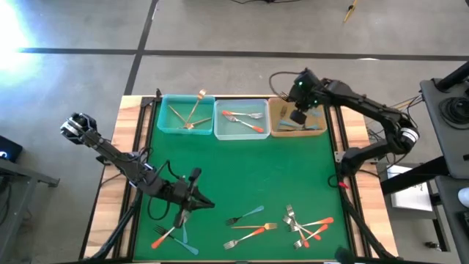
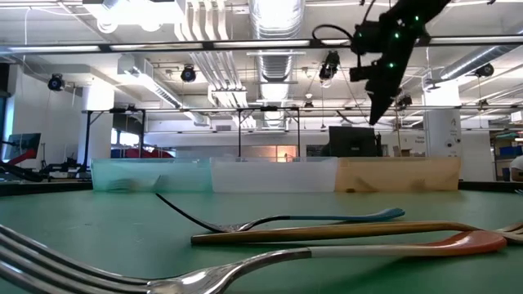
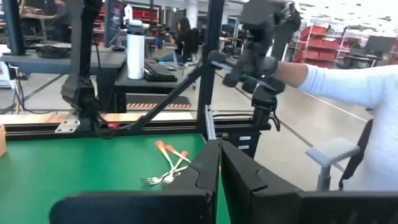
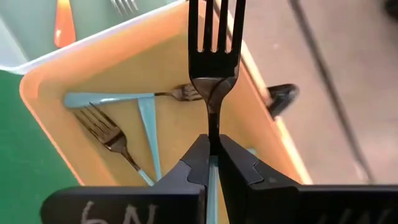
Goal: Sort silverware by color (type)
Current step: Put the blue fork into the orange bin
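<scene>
My right gripper (image 4: 212,148) hangs over the tan bin (image 1: 278,130) at the table's far right, shut on a teal-handled fork (image 4: 214,37). More teal-handled forks (image 4: 112,134) lie flat on that bin's floor. The teal bin (image 1: 165,125) holds gold forks (image 1: 192,111), and the clear bin (image 1: 220,132) holds orange-handled forks (image 1: 245,121). Loose forks of mixed colours (image 1: 308,224) lie near the table's front edge. My left gripper (image 1: 207,203) hovers shut and empty above the front left of the table. My right gripper pinches the fork's slim neck (image 4: 212,127) between its two fingers, where the metal meets the teal handle. The tines reach out past the fingertips and the handle runs back between the fingers. The fingers slant down from above. The fork is lifted clear, above the tan bin.
The three bins stand in a row along the far edge of the green mat (image 1: 249,176). More forks lie at the front left (image 1: 172,233) and front middle (image 1: 253,231). A person's pale sleeve (image 3: 348,84) shows beyond the table's front edge.
</scene>
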Available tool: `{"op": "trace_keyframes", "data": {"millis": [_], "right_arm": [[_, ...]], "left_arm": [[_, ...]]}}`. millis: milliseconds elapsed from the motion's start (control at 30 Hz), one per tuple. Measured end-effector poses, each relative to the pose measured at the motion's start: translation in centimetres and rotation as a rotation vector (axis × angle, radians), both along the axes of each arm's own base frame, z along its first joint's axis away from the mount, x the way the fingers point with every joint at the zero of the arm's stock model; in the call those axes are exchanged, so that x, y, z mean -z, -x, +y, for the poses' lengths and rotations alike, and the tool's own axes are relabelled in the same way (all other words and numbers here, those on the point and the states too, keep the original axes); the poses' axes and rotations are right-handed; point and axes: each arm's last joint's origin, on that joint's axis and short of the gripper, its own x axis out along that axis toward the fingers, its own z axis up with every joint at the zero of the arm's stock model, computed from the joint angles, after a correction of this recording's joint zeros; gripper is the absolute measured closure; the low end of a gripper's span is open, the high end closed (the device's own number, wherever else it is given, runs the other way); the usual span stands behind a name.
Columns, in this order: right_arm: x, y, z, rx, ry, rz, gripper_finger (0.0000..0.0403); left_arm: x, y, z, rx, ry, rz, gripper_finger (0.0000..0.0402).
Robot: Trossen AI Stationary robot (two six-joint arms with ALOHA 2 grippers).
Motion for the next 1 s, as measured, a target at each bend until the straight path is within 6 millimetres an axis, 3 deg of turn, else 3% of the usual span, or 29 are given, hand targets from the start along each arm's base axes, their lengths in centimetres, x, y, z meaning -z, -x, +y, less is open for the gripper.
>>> {"op": "trace_keyframes", "data": {"millis": [300, 700, 833, 1000], "right_arm": [[2.6, 0.5, -2.2, 0.013, -0.042, -0.023, 0.0373], [0.7, 0.3, -2.0, 0.035, -0.047, -0.049, 0.0318], [1.0, 0.2, -0.5, 0.068, -0.226, -0.070, 0.0316], [2.3, -0.2, 3.4, -0.014, -0.651, -0.109, 0.0322]], "left_arm": [[-0.1, 0.0, 0.1, -0.041, 0.142, 0.032, 0.0401], [0.0, 0.0, 0.1, -0.016, 0.146, 0.041, 0.0401], [0.1, -0.1, 0.4, -0.098, 0.184, 0.049, 0.0401], [0.5, -0.2, 0.5, -0.162, 0.201, 0.089, 0.0401]]}}
